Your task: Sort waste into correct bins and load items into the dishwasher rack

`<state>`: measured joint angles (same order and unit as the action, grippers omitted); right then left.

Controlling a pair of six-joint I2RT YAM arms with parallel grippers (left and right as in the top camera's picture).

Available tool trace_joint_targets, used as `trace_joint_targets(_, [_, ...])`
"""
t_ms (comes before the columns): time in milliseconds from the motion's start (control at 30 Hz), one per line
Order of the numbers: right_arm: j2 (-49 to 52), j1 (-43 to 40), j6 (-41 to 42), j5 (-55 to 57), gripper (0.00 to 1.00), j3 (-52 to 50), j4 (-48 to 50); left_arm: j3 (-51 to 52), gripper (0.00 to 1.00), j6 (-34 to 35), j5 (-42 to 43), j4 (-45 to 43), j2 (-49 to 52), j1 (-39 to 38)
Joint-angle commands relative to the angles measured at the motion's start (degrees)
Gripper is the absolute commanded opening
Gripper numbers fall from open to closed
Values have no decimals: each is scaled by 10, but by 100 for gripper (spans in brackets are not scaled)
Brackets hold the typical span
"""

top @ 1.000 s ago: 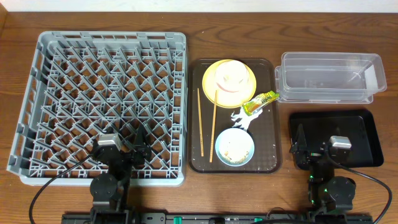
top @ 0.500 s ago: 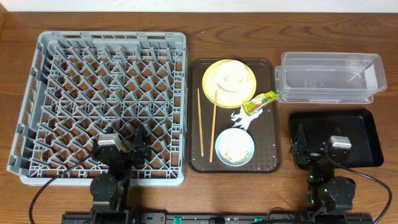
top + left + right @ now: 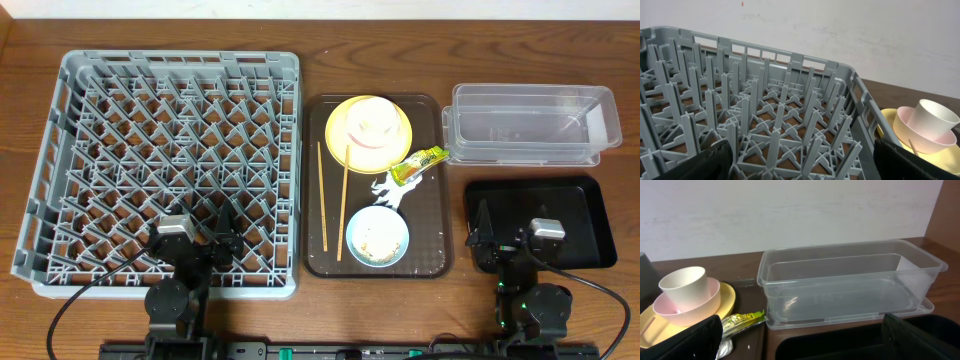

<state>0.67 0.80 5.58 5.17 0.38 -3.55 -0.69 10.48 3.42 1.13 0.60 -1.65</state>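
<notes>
The grey dishwasher rack [image 3: 160,150] fills the left side and holds nothing. On the brown serving tray [image 3: 432,240] stand a yellow plate [image 3: 343,135] with a pink bowl [image 3: 392,125] and a white cup [image 3: 370,122] stacked on it, two chopsticks [image 3: 343,200], a green-and-yellow wrapper [image 3: 420,165], a white napkin [image 3: 392,188] and a blue bowl [image 3: 377,236] with food scraps. The clear tub [image 3: 530,122] and black tray [image 3: 575,220] sit at the right. My left gripper [image 3: 196,238] is open over the rack's near edge [image 3: 800,160]. My right gripper [image 3: 498,238] is open over the black tray's near left corner [image 3: 800,342].
The wooden table [image 3: 320,60] extends round everything, with a pale wall behind it. In the right wrist view the wrapper [image 3: 742,320] lies just left of the clear tub [image 3: 840,285]. The stacked cup [image 3: 935,117] shows right of the rack in the left wrist view.
</notes>
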Motion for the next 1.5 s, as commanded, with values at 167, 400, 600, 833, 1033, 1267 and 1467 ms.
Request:
trace_joint_targets(167, [-3,0,-3,4,99,-1,-2,-10,91,3,-23,10,-4,-1])
trace_joint_targets(400, [-3,0,-3,4,99,-1,-2,-180,91,60,-60,129,39,-1])
trace_joint_targets(600, [-3,0,-3,4,99,-1,-2,-445,91,60,-75,301,220,-1])
trace_joint_targets(833, [-3,0,-3,4,99,-1,-2,-820,91,47,-75,549,544,-1])
trace_joint_targets(1033, [-3,0,-3,4,99,-1,-2,-1045,91,33,-75,656,782,-1])
trace_joint_targets(1267, [-3,0,-3,4,99,-1,-2,-1059,98,33,-54,573,914,-1])
trace_joint_targets(1467, [-3,0,-3,4,99,-1,-2,-1059,98,33,-54,546,965,-1])
